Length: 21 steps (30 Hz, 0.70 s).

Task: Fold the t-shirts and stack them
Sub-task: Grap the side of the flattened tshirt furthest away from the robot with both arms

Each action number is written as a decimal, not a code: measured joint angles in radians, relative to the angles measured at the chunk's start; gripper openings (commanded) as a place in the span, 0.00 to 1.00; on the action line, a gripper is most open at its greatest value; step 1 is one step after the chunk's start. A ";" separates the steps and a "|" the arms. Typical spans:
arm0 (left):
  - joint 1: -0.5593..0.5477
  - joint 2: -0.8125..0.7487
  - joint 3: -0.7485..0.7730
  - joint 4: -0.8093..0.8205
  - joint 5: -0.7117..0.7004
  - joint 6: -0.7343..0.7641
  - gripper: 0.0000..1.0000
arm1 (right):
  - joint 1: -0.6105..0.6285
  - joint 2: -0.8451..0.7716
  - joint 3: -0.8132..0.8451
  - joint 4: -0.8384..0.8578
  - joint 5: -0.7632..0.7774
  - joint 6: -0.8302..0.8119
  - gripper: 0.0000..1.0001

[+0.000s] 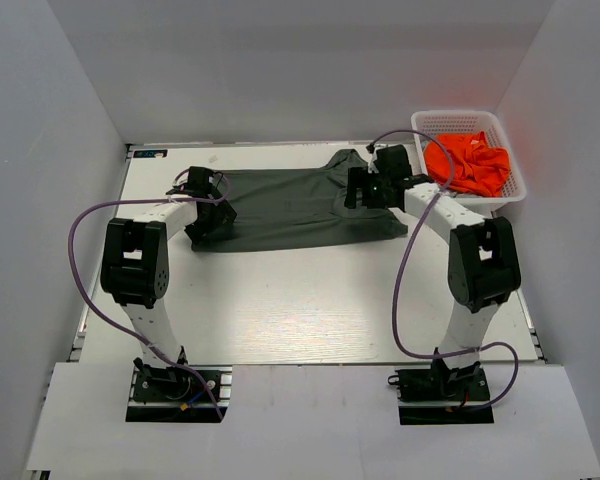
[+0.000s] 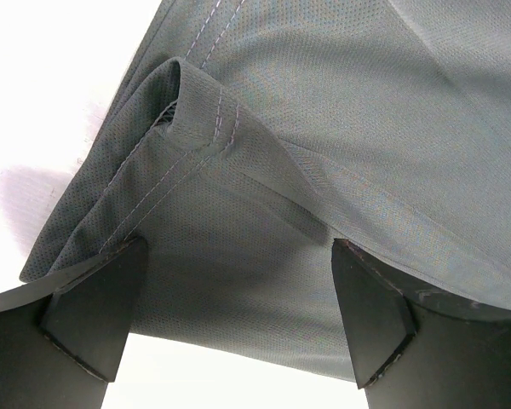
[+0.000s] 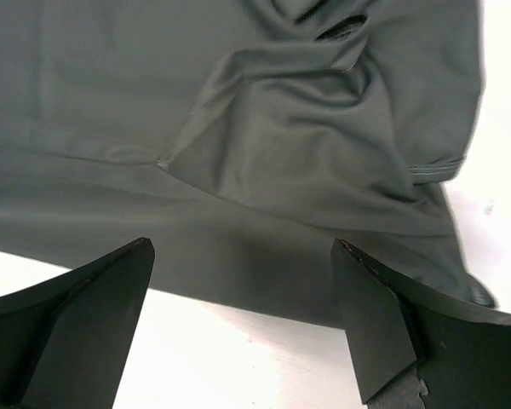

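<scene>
The dark olive-grey t-shirt lies spread on the white table, folded lengthwise. My left gripper is open over its left end; the left wrist view shows the hemmed, folded fabric between and beyond the spread fingers. My right gripper is open over the shirt's right end near a sleeve; the right wrist view shows the creased fabric and its edge above bare table, fingers wide apart. The bright orange t-shirt lies crumpled in the basket.
A white plastic lattice basket stands at the table's back right corner. White walls enclose the table on the left, back and right. Purple cables loop from both arms. The white table stretches toward the arm bases.
</scene>
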 measured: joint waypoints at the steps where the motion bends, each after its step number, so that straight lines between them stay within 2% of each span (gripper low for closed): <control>1: 0.000 0.000 0.000 0.000 0.000 0.000 0.99 | 0.004 0.015 0.000 0.004 -0.001 0.008 0.90; 7: 0.000 0.000 -0.003 0.002 0.000 0.000 0.99 | 0.004 0.093 -0.064 0.045 0.052 0.103 0.90; 12: 0.000 -0.040 -0.067 0.041 0.004 -0.003 0.99 | 0.002 0.056 -0.194 0.113 0.084 0.166 0.90; 16: 0.000 -0.139 -0.194 0.073 0.020 -0.008 0.99 | 0.003 -0.056 -0.355 0.184 0.085 0.211 0.90; 21: -0.008 -0.318 -0.395 0.087 0.044 -0.027 0.99 | 0.019 -0.292 -0.619 0.217 0.074 0.286 0.90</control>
